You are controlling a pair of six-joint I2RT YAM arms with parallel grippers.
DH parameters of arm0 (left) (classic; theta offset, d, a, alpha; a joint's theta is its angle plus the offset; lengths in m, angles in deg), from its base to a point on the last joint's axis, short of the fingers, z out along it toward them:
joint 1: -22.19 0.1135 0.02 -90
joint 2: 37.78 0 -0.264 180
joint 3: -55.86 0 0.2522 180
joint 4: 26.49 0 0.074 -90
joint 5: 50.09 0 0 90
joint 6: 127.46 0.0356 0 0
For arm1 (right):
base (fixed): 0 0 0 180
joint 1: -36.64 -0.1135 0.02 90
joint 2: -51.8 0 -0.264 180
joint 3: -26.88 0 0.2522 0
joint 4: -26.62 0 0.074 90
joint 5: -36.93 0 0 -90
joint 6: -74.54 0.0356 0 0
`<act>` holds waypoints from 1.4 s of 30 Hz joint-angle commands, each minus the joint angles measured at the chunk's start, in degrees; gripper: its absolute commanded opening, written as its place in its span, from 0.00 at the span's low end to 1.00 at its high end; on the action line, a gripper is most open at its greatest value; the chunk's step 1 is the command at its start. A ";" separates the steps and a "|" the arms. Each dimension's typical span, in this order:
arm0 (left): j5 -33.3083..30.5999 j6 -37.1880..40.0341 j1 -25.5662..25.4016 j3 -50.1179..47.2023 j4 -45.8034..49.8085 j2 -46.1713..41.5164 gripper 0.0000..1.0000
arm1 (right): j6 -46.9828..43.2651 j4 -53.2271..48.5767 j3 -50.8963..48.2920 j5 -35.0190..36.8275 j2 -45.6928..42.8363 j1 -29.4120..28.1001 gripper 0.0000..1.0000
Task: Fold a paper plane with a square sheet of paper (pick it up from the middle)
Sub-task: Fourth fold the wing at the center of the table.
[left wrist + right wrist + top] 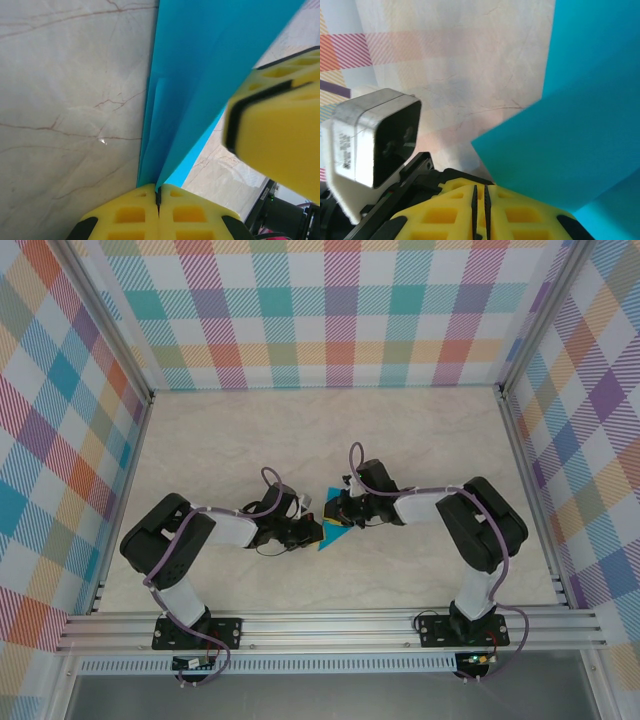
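Note:
The square sheet of paper (330, 538) is bright cyan-blue and partly folded, held just above the table between the two arms. My left gripper (158, 192) is shut on its lower edge, with the folded layers (200, 75) rising from between the yellow fingers. My right gripper (480, 192) meets it from the right (340, 516). Its jaws stand a narrow slit apart with nothing in the gap. A corner of the paper (580, 125) lies just beyond its fingertips. One of the right gripper's yellow fingers (280, 130) shows blurred beside the paper in the left wrist view.
The marble-pattern table (230, 440) is walled by checked panels (330, 310) on three sides, with an aluminium rail (330, 625) along the near edge. The left wrist's camera box (375, 135) sits close in front of my right gripper.

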 commanded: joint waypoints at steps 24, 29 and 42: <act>-2.69 4.32 0.46 1.19 7.85 -0.80 0.06 | -3.04 -14.97 3.95 12.99 3.33 -0.06 0.12; -3.98 3.63 0.46 0.24 6.49 -3.77 0.14 | -2.33 -11.28 2.75 10.92 3.35 0.02 0.12; -3.97 2.75 0.46 0.96 4.90 -3.74 0.17 | -2.22 -9.70 2.20 9.09 3.20 0.01 0.13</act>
